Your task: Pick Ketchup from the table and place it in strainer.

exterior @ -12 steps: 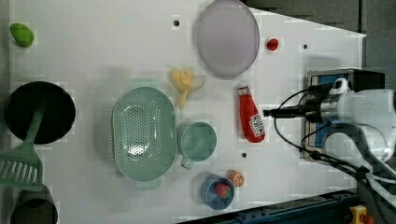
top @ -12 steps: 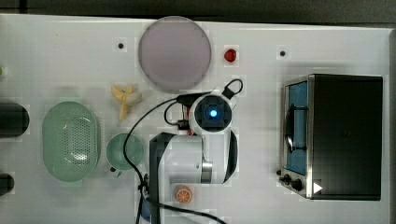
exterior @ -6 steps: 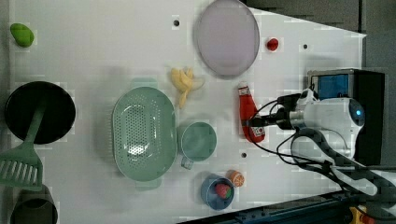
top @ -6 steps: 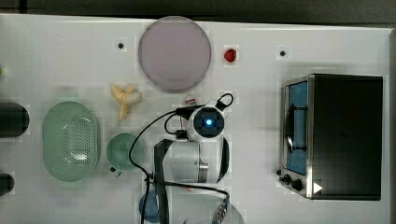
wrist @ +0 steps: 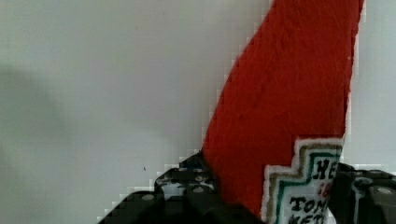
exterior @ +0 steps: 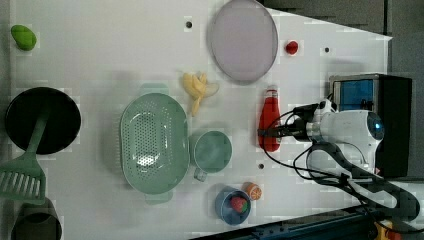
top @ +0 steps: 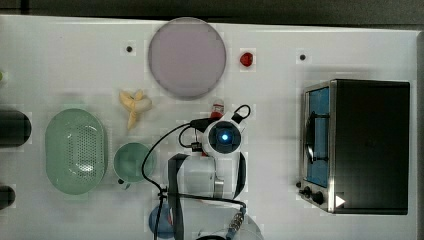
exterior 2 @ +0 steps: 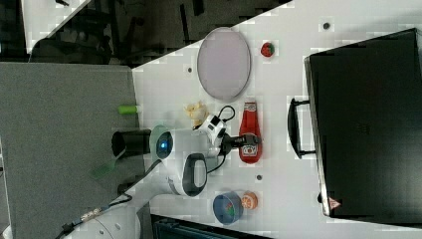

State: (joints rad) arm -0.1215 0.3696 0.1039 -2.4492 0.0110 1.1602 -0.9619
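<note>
Slim matte red ketchup (exterior: 269, 122) lying flat on the white worktop (exterior: 100, 55), well apart from the perforated mint strainer (exterior: 154, 142). Jaws of the gripper (exterior 2: 242, 143) closed onto its labelled body. Wrist view most clearly catching the label's stepped border and lettering.

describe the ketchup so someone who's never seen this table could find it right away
In the left view, start at the large round greyish-lilac plate. Just below its lower right edge lies the slim red ketchup bottle, flat on the white table, the claw at its body. It is long with a label, unlike the small rounded red fruit.
</note>
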